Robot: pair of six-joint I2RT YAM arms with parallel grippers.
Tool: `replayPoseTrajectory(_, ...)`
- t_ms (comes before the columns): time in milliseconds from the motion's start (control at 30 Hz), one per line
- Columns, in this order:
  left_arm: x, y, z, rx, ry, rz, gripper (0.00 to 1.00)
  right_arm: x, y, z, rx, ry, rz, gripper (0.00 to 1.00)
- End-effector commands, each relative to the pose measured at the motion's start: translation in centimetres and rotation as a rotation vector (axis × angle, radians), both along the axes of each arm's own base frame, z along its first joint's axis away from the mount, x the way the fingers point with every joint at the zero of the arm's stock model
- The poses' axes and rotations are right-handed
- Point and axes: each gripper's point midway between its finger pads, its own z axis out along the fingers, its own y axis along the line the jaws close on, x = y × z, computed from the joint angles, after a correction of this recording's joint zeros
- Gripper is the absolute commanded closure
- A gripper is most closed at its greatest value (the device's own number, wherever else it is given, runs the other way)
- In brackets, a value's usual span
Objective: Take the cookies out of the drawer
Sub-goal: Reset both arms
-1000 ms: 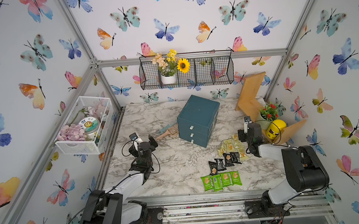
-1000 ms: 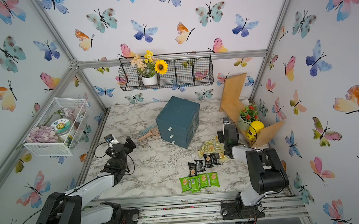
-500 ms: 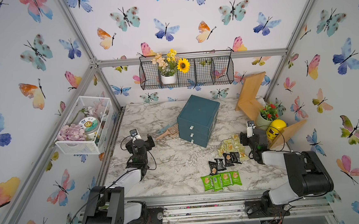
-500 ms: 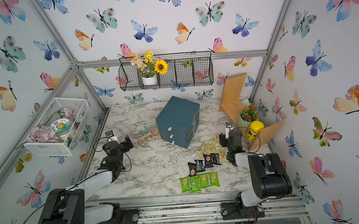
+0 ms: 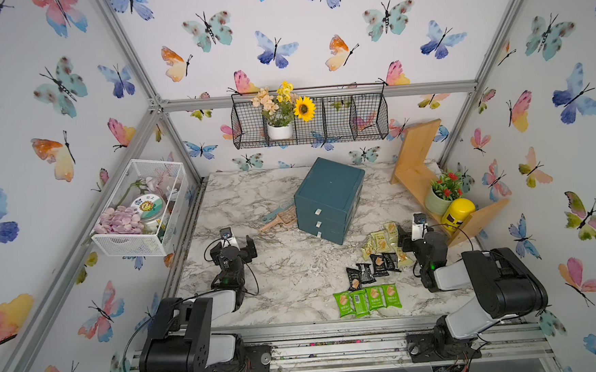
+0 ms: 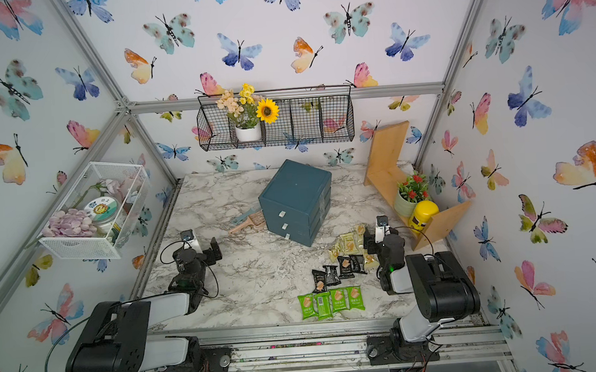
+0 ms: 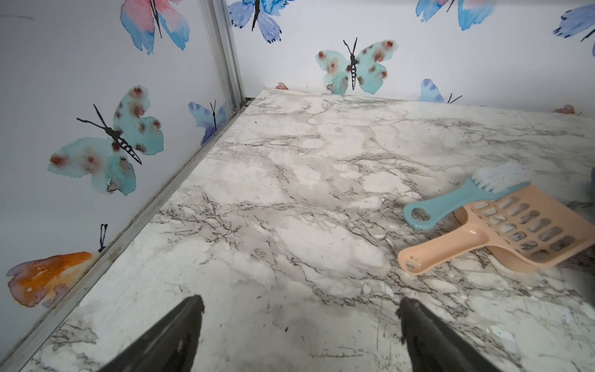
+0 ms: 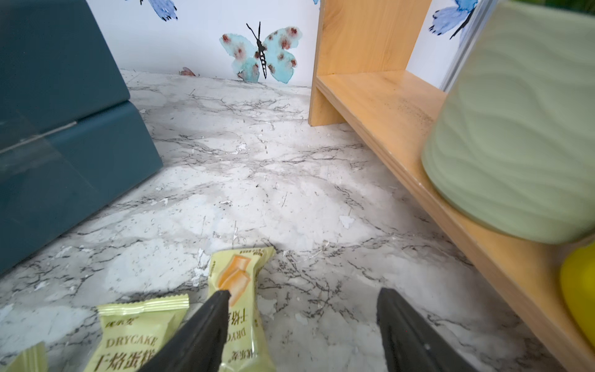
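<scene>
Our white-and-grey marble-patterned tabletop (image 5: 287,265) carries the dark teal three-drawer plastic cabinet (image 5: 329,192). All its drawers are closed, so we judge the emptying done. Our left gripper (image 7: 301,307) and right gripper (image 8: 304,293) both gape wide and empty, low over the table, probably parked. The small wrapped cookies (image 5: 374,297) lie outside, between cabinet and right arm, grouped by colour: pale yellow, black, green.

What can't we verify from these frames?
Inside the drawer cabinet: all three fronts look shut in both top views.
Pale yellow cookies: count unsure, the right arm covers some in a top view.
Black cookies: print too small in top views.
Green pot: blurred, cut off by the right wrist view's edge.
</scene>
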Motion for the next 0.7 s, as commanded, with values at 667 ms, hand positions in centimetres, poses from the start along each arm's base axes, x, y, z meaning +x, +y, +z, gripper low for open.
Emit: replayPoseTrajectory(667,0.8,0.1,1.5,-0.027,-0.081,-0.035,0.02,0.8,-0.4,1.9,0.036,-0.071,-0.028,0.01)
